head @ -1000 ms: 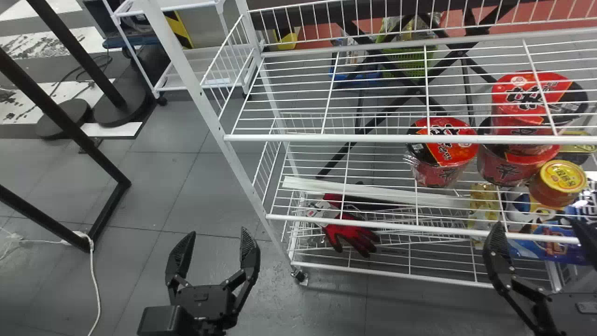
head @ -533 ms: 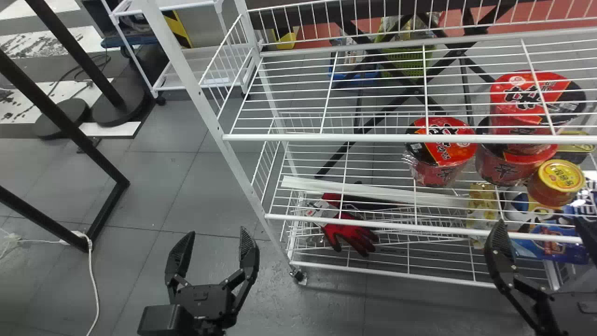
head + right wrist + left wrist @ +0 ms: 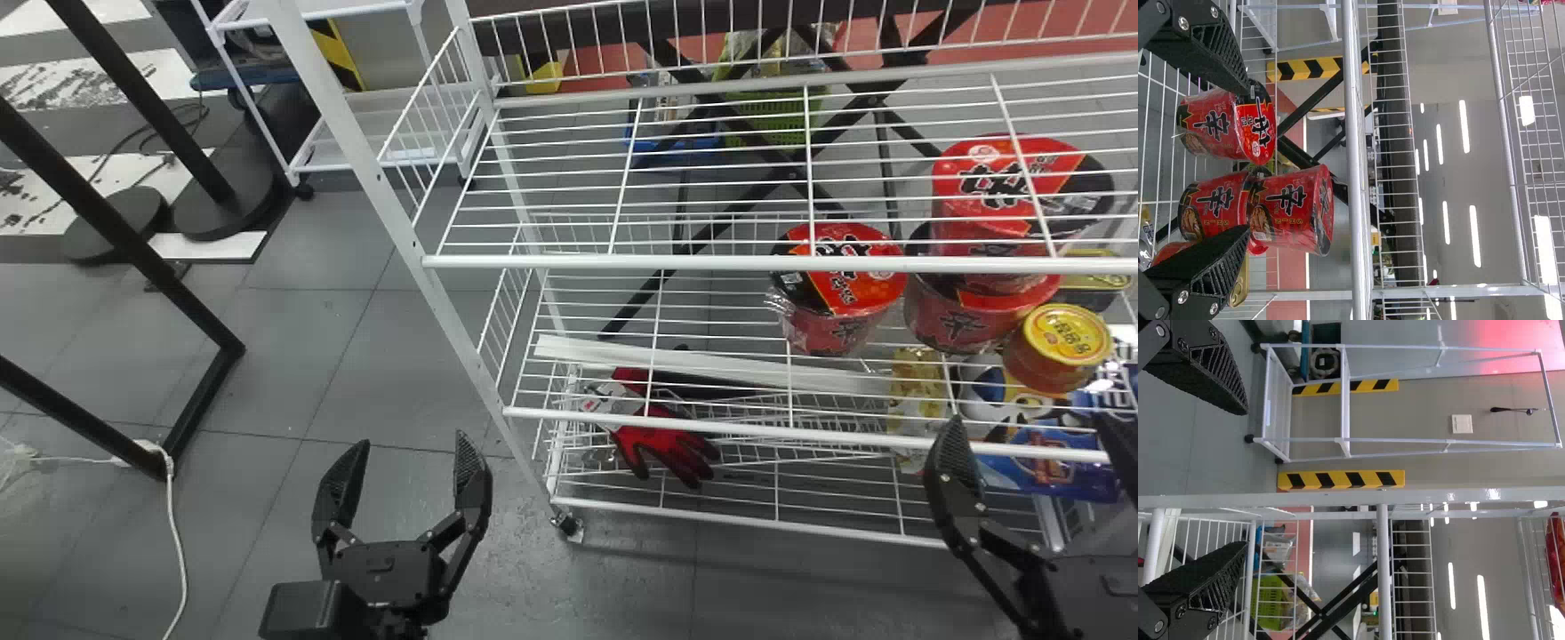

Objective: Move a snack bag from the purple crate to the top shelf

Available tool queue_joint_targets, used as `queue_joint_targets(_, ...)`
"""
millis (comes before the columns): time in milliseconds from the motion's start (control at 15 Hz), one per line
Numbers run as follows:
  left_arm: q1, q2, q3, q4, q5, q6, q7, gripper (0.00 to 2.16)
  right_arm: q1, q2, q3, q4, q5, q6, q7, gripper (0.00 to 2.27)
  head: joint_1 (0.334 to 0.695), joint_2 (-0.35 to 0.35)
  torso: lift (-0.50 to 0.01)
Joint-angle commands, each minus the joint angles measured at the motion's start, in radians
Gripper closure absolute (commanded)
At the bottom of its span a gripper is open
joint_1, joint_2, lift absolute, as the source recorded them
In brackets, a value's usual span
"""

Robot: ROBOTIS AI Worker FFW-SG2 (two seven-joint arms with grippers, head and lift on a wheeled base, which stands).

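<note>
Left gripper (image 3: 412, 440): spread wide, nothing in it — hangs in front of the rack's end, barely shifted in the last second.
Right gripper (image 3: 1028, 420): wide too, holding nothing — nearly the same spot as before.
Change: rack (image 3: 464, 336) and floor have slid slightly left in the head view. I'd guess the robot is easing or turning to its right, still lining up; no grasp begun.
Snack bag: can't tell where it is, nor the purple crate. Probably needs finding before any reach.
Blue packet (image 3: 1058, 467): low in the rack, beyond the right gripper; a wrong pick if mistaken for the target.
Yellow-lidded jar (image 3: 1067, 336): beside the red noodle cups (image 3: 836, 329), one tier under the head view's upper wire shelf.
Red glove (image 3: 667, 444): low, toward the rack's left end.
Top shelf (image 3: 1528, 580): likely the highest tier in the left wrist view — red packaging (image 3: 1557, 550) there already. Arm would have to rise well; front rails could catch the bag or fingers.
Green basket (image 3: 1270, 600): behind the rack.
White cart (image 3: 1343, 407): farther back, by striped barriers (image 3: 1338, 480).
</note>
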Motion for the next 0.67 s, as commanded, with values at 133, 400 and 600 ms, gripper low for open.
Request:
queue_joint_targets(133,0.000,0.000,0.000,0.001,0.001,-0.003,0.000,0.12,-0.002,0.000,0.000,0.011,-0.005,-0.036,0.000,0.08,0.695,0.246,-0.450)
queue_joint_targets(400,-0.001,0.000,0.000,0.004,0.001,-0.003,0.000,0.12,-0.003,0.000,-0.002,0.013,-0.006,-0.036,-0.003,0.08,0.695,0.244,-0.450)
queue_joint_targets(600,-0.001,0.000,0.000,0.004,0.001,-0.003,0.000,0.12,-0.003,0.001,-0.002,0.016,-0.011,-0.045,-0.001,0.07,0.695,0.242,-0.451)
